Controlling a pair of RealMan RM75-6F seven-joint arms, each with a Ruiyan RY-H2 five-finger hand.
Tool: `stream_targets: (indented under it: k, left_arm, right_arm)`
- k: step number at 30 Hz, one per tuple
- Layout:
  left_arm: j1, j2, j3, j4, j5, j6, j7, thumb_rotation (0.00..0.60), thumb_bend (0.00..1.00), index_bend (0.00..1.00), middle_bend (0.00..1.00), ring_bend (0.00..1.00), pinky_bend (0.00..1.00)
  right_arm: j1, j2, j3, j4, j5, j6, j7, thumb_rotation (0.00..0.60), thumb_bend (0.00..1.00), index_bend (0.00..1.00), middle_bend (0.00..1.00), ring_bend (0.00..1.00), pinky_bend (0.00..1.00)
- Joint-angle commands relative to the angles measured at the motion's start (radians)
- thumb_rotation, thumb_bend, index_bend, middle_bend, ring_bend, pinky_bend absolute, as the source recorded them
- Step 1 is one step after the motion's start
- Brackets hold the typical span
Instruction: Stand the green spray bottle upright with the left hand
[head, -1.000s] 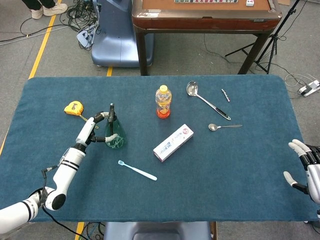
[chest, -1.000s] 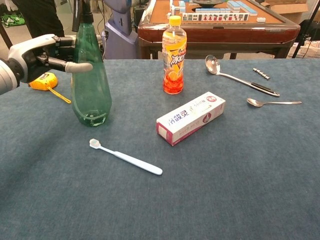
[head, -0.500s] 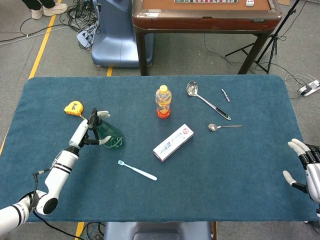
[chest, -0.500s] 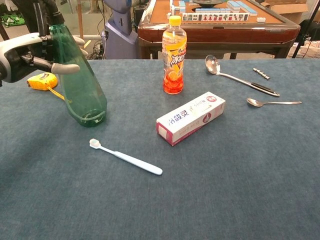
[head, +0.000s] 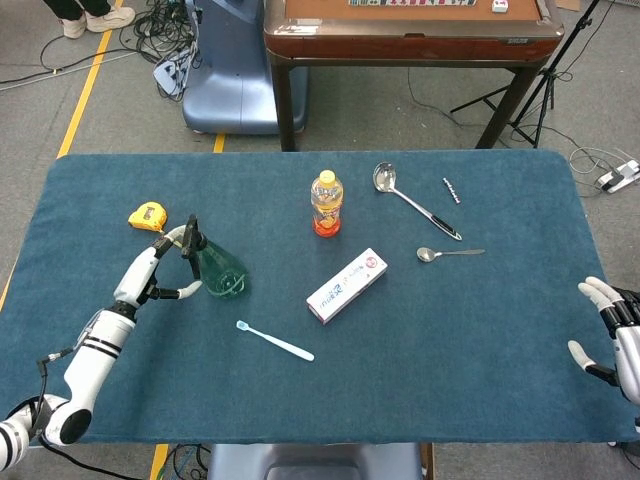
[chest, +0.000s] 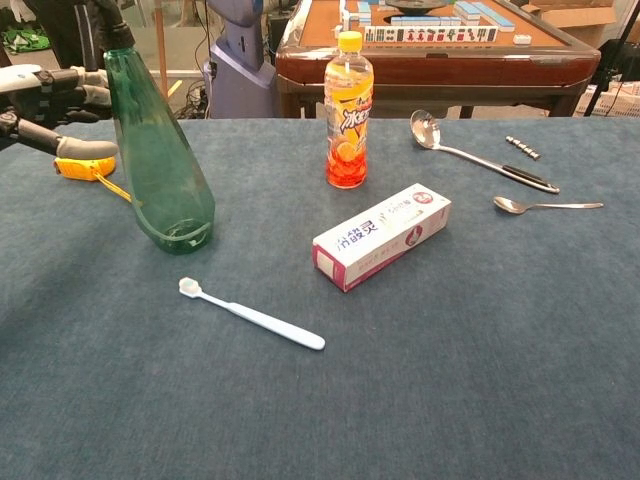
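The green spray bottle (chest: 160, 160) rests on its base on the blue table (head: 430, 360), left of centre, leaning to the left with its black spray head (head: 190, 236) up. My left hand (chest: 55, 95) is just left of it, fingers spread and holding nothing. Its fingers (chest: 92, 96) still touch the bottle's neck, and its thumb (chest: 86, 149) is clear of the body. In the head view the same left hand (head: 160, 265) sits beside the bottle (head: 218, 272). My right hand (head: 612, 332) lies at the table's right edge, fingers apart and empty.
A yellow tape measure (chest: 84, 167) lies just behind the left hand. An orange drink bottle (chest: 348, 110), a toothpaste box (chest: 382, 235) and a toothbrush (chest: 252, 314) lie right of the green bottle. A ladle (chest: 470, 150) and spoon (chest: 545, 206) are further right.
My left hand has let go of the green bottle and drawn back to the left. The bottle went from upright to leaning left.
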Motion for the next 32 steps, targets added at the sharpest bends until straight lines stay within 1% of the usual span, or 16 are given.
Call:
stream_targets:
  k: [1, 3, 8, 12, 16, 25, 32]
  left_arm:
    - [0.032, 0.05, 0.016, -0.04, -0.049, 0.024, 0.136, 0.6, 0.26, 0.11, 0.15, 0.05, 0.0]
    - [0.048, 0.074, 0.024, -0.066, -0.082, 0.045, 0.238, 0.6, 0.26, 0.11, 0.15, 0.05, 0.0]
    - [0.099, 0.125, 0.044, -0.152, -0.144, 0.112, 0.415, 0.6, 0.26, 0.11, 0.15, 0.05, 0.0]
    - [0.144, 0.157, 0.069, -0.212, -0.15, 0.187, 0.532, 0.6, 0.26, 0.12, 0.15, 0.05, 0.0]
    - [0.192, 0.157, 0.082, -0.252, -0.138, 0.289, 0.624, 0.6, 0.26, 0.14, 0.15, 0.05, 0.0]
    - [0.287, 0.164, 0.14, -0.303, -0.061, 0.429, 0.732, 0.6, 0.26, 0.14, 0.15, 0.05, 0.0]
    - [0.339, 0.167, 0.173, -0.321, 0.012, 0.49, 0.747, 0.6, 0.26, 0.14, 0.15, 0.05, 0.0]
  right_arm:
    - [0.001, 0.001, 0.001, 0.001, 0.003, -0.001, -0.001, 0.6, 0.23, 0.18, 0.18, 0.14, 0.16]
    - [0.002, 0.002, 0.003, 0.003, 0.008, -0.006, 0.002, 0.6, 0.23, 0.18, 0.18, 0.14, 0.16]
    - [0.01, 0.001, 0.002, 0.008, 0.009, -0.022, 0.009, 0.6, 0.23, 0.18, 0.18, 0.14, 0.16]
    - [0.019, -0.001, -0.002, 0.013, 0.006, -0.04, 0.016, 0.6, 0.23, 0.18, 0.18, 0.14, 0.16]
    - [0.029, -0.003, -0.008, 0.017, -0.009, -0.054, 0.025, 0.6, 0.23, 0.18, 0.18, 0.14, 0.16]
    - [0.034, -0.005, -0.027, 0.016, -0.049, -0.055, 0.045, 0.6, 0.23, 0.18, 0.18, 0.14, 0.16]
    - [0.022, -0.016, -0.041, 0.009, -0.044, -0.052, 0.048, 0.6, 0.23, 0.18, 0.18, 0.14, 0.16]
